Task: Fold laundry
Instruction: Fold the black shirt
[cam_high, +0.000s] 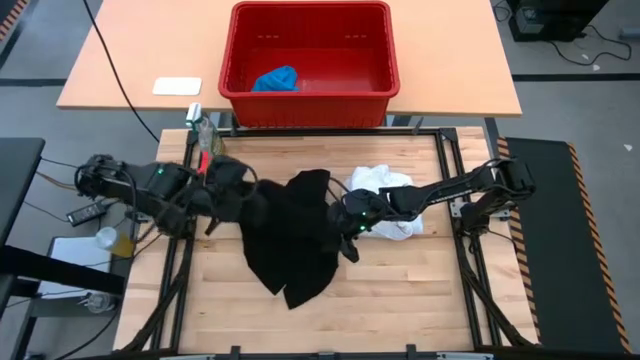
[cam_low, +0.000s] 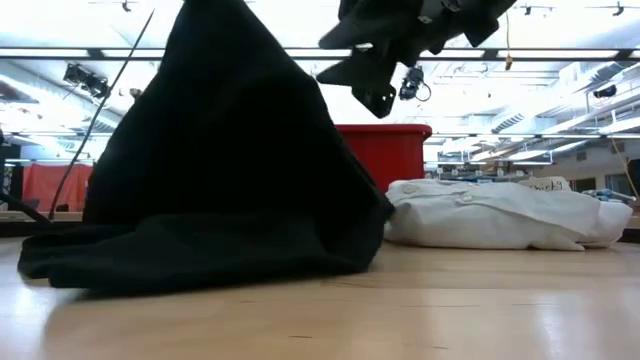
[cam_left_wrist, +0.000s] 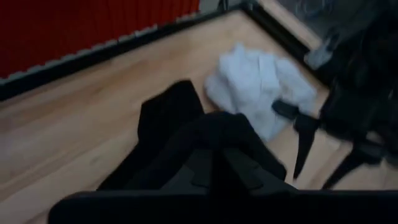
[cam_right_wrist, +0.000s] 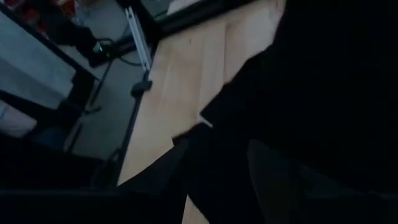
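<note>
Left gripper (cam_high: 232, 190) clamped on black garment (cam_high: 290, 240), lifting one edge. Right gripper (cam_high: 350, 222) half-spread at opposite edge, white garment (cam_high: 385, 205) just behind; hold unclear.

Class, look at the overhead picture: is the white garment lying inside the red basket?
No: the white garment lies on the wooden table, while the red basket holds only a blue garment.

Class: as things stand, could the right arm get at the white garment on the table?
Probably yes. The white garment lies uncovered right beneath the right arm, whose end effector hovers beside it at the black garment's edge; nothing blocks it.
</note>
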